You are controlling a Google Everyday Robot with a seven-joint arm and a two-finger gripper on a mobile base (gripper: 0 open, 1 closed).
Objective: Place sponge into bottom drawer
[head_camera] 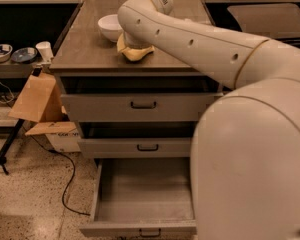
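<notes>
On the cabinet top (85, 51) the sponge (138, 55) lies just right of and before the bowl (109, 27), the gripper (132, 45) right over it, under the arm (200, 44) — the bottom drawer (140, 199) stands open below, a cardboard box (37, 96) at the left.

A cardboard box (37, 99) sits on speckled floor (30, 209).
</notes>
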